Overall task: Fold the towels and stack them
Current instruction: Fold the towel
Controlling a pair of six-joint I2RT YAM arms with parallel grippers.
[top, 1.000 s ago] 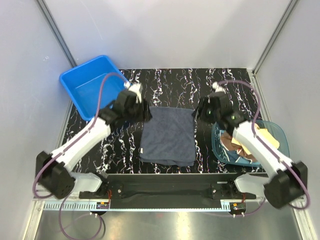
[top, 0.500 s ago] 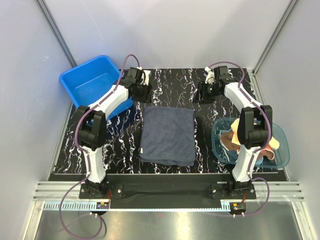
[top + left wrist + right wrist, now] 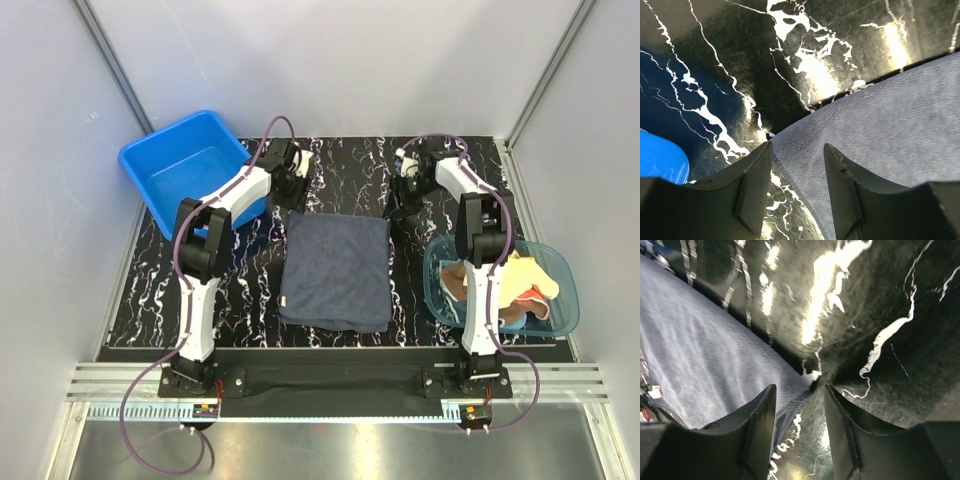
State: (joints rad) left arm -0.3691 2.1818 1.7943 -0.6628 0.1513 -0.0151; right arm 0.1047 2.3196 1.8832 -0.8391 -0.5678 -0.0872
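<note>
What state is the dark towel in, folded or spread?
Folded in half: the dark towel shows a second layer under its near edge. The left gripper and right gripper straddle its far corners, jaws open.

The right arm (image 3: 478, 290) hides part of the towels (image 3: 525, 275) heaped in the bowl (image 3: 570, 300); the tub (image 3: 657, 160) is almost wholly in view.

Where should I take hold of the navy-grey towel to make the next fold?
By its two far corners, one per end effector, coming down from above. The navy-grey towel lies already folded in half, so only edges and corners offer a pinch. The left end effector and right end effector each sit over a far corner with jaws open.
</note>
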